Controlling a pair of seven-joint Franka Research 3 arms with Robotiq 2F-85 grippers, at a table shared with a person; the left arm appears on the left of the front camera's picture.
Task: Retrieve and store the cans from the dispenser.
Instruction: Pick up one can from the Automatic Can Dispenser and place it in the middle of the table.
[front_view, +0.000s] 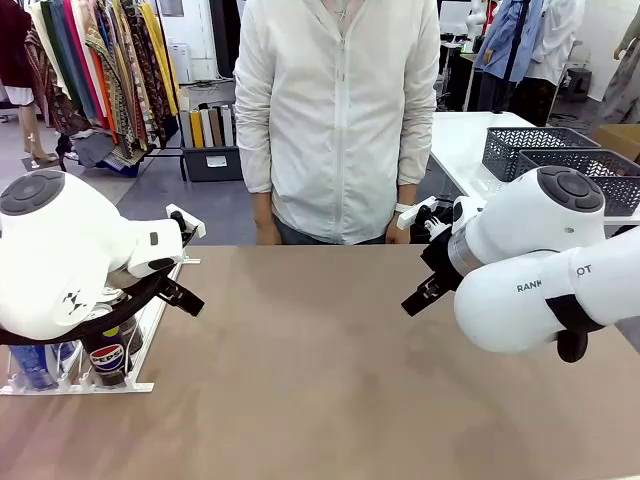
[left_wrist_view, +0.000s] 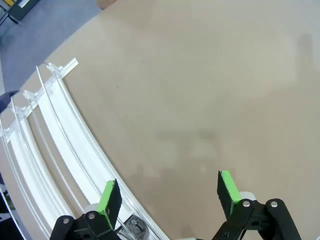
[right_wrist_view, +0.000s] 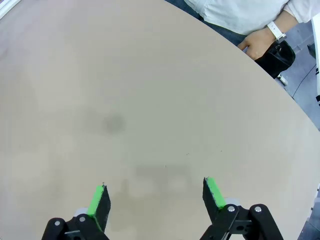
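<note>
Beige table (front_view: 320, 400) stretches between the two arms. Left gripper (left_wrist_view: 167, 182) hangs over it just beside the dispenser (left_wrist_view: 55, 125), jaws wide apart and holding nothing. Right gripper (right_wrist_view: 156, 187) also stands open and empty above the tabletop. White dispenser lanes sit at the table's left edge under the left arm, with a Pepsi can (front_view: 108, 358) and a blue can (front_view: 35, 365) at the front bar. A person (front_view: 340, 120) stands at the far side, one hand (right_wrist_view: 255, 44) near the edge.
</note>
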